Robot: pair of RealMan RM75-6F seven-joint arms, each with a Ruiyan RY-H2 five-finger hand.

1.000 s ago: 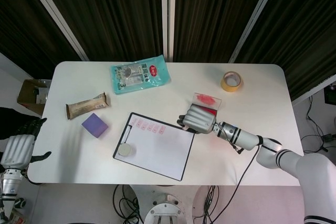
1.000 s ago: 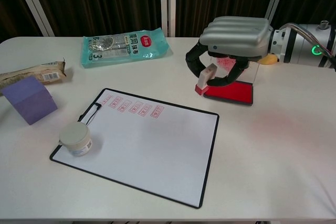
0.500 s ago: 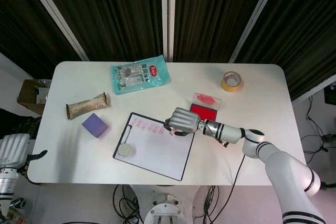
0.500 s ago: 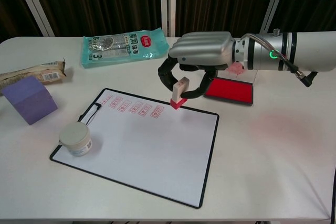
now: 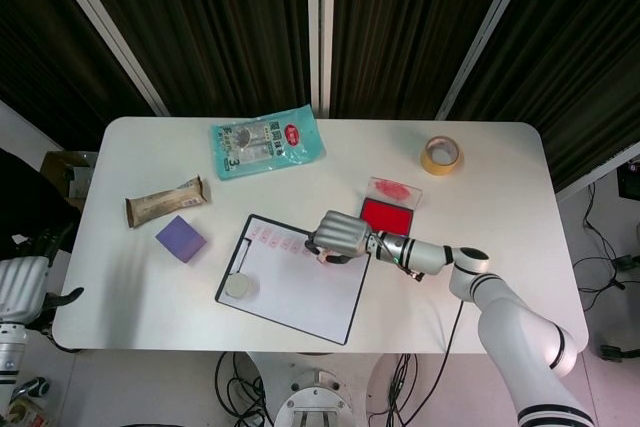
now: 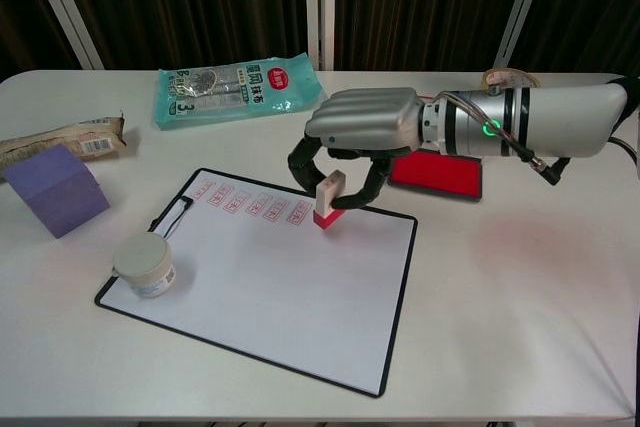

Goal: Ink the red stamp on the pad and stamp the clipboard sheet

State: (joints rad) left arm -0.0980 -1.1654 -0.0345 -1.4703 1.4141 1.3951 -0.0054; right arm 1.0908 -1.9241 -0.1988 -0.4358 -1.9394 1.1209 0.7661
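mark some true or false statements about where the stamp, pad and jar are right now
1. The right hand holds the stamp over the sheet. True.
2. The ink pad lies on the clipboard. False: it sits on the table, beside the clipboard's far right corner.
3. A white jar stands on the sheet's near left corner. True.
4. The sheet bears no stamp marks. False: a row of red marks runs along its top edge.
5. The tape roll lies beside the purple block. False: it lies at the table's far right.

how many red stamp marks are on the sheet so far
5 visible, in a row along the top edge of the clipboard sheet, at and. The red stamp in the right hand may hide another.
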